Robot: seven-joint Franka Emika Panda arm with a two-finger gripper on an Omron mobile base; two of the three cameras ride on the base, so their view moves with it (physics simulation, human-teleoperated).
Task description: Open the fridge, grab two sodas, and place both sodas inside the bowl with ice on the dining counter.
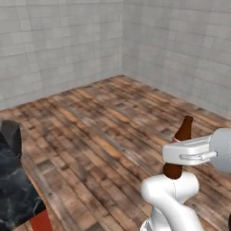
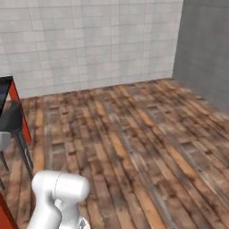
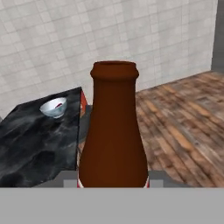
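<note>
My gripper (image 1: 179, 154) is shut on a dark-brown soda bottle (image 1: 183, 130), which stands upright above the wooden floor. In the hand view the bottle (image 3: 113, 131) rises between the fingertips (image 3: 69, 182), and a bit of red label shows at its base. The small white bowl (image 3: 54, 107) sits on the dining counter (image 3: 30, 144), a black slab with white veining, off to the left and beyond the bottle. A small red patch shows inside the bowl; it is too small to tell what it is. The counter's corner (image 1: 11, 185) lies at the lower left of the left base view.
Wooden floor (image 1: 103, 122) stretches to the grey tiled walls. A tall flat grey panel (image 2: 203, 49) stands at the far right; I cannot tell whether it is the fridge. A dark stool (image 2: 15, 123) and a red post (image 2: 20, 112) stand by the counter's edge.
</note>
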